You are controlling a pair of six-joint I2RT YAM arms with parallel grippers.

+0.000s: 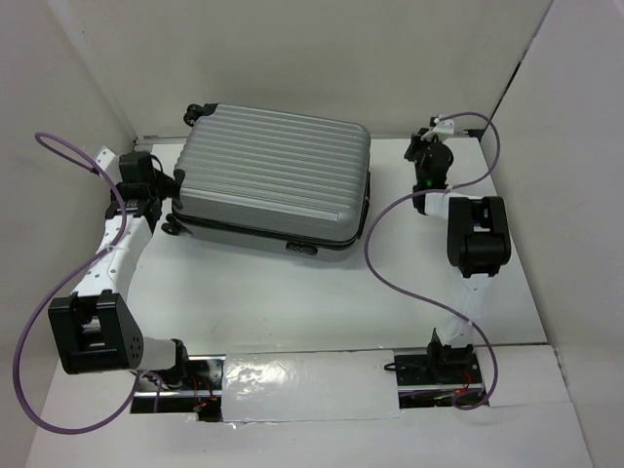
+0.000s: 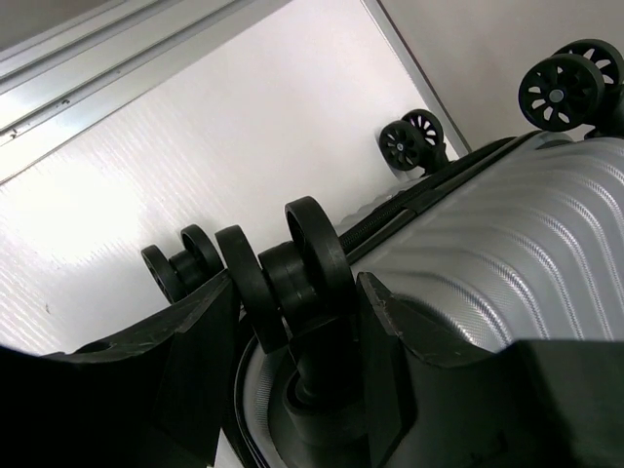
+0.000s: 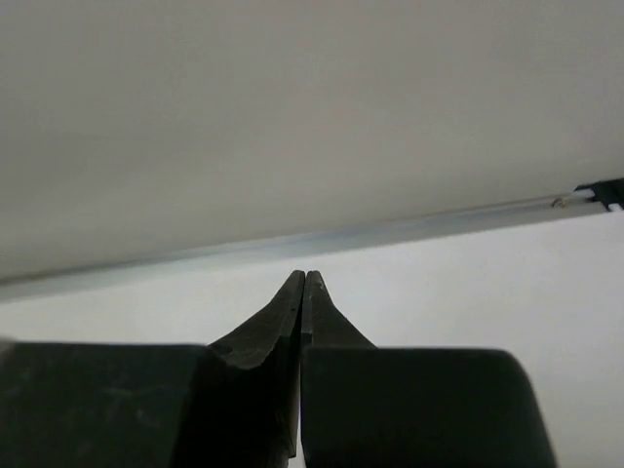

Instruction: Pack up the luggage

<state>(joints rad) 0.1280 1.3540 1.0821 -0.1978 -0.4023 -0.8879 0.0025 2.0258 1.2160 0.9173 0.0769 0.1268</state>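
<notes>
The luggage (image 1: 273,175) is a ribbed silver-grey suitcase lying closed and flat at the back middle of the table, black wheels to the left. My left gripper (image 1: 161,203) is at its left end. In the left wrist view the fingers (image 2: 195,331) flank one black double wheel (image 2: 292,258) on both sides and press on it, with the ribbed shell (image 2: 526,244) to the right. My right gripper (image 1: 425,146) is off the suitcase's right end, near the back wall. Its fingertips (image 3: 304,278) are together and hold nothing.
White walls close in the table on the left, back and right. Other suitcase wheels (image 2: 414,141) (image 2: 565,83) stick out toward the back-left corner. A shiny plastic-covered patch (image 1: 292,385) lies between the arm bases at the near edge. Purple cables loop beside both arms.
</notes>
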